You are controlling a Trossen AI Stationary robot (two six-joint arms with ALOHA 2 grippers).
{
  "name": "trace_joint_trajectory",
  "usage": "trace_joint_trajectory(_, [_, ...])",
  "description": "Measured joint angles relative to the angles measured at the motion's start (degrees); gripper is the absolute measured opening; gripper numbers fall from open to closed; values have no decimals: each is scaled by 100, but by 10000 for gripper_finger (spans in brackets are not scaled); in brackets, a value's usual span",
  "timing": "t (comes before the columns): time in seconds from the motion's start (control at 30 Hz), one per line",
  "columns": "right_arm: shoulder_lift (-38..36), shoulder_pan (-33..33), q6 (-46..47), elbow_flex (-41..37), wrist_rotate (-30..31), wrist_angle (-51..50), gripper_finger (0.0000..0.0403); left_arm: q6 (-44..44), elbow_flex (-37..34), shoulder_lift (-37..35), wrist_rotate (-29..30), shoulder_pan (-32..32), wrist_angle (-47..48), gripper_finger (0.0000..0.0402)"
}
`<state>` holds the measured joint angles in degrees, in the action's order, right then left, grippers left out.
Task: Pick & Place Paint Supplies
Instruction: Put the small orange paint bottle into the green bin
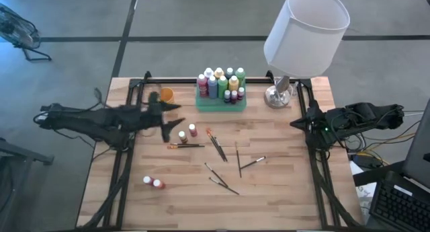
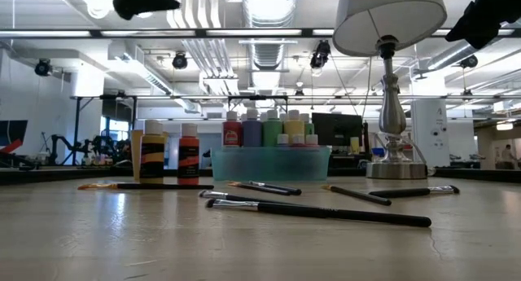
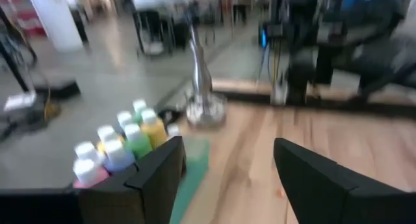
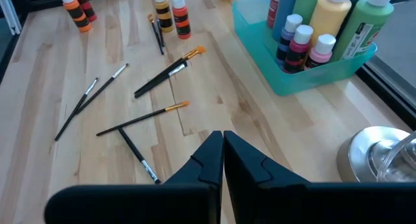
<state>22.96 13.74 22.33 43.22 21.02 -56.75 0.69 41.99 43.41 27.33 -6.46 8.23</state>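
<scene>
Several paint bottles stand upright in the green tray (image 1: pixel 220 103) at the table's far middle. Two more bottles (image 1: pixel 187 132) stand near the centre, and two (image 1: pixel 153 183) toward the near left. Several thin dark-handled brushes (image 1: pixel 216 146) lie flat, scattered over the middle; in the low view the brushes (image 2: pixel 317 209) lie in front of the tray (image 2: pixel 271 163). My left gripper (image 1: pixel 171 121) hovers open above the table, left of the central bottles, empty (image 3: pixel 227 152). My right gripper (image 1: pixel 293 123) waits shut at the right edge (image 4: pixel 223 136).
A small orange cup (image 1: pixel 166 95) stands left of the tray. A lamp with a white shade (image 1: pixel 306 30) and a metal base (image 1: pixel 279 96) stands at the far right. Bare wood lies along the near edge and near right of the table (image 1: pixel 282 198).
</scene>
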Motion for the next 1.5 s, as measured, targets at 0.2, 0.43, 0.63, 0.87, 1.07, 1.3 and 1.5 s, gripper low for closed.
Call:
trace_joint_trajectory(0.2, [1,-1,0,0,0,0,8,557,559,708,-1,8,1070,248])
trace_joint_trajectory(0.43, [0,-2,0,-2,0,0,8,1116,961,1256,202,13,1822,247])
trace_joint_trajectory(0.63, [0,-1,0,-4,0,0,8,2055,941,1640,545,13,1837,245])
trace_joint_trajectory(0.87, [0,-2,0,-7,0,0,8,3266,1182,2376,961,-96,1854,245])
trace_joint_trajectory(1.07, [0,-2,0,-7,0,0,8,3949,2352,3155,994,-183,3580,233])
trace_joint_trajectory(1.3, [0,-2,0,-7,-1,1,8,5909,3655,4227,1025,-329,6132,203])
trace_joint_trajectory(1.5, [1,-2,0,-7,-1,1,8,6485,3853,4710,816,-400,6234,195])
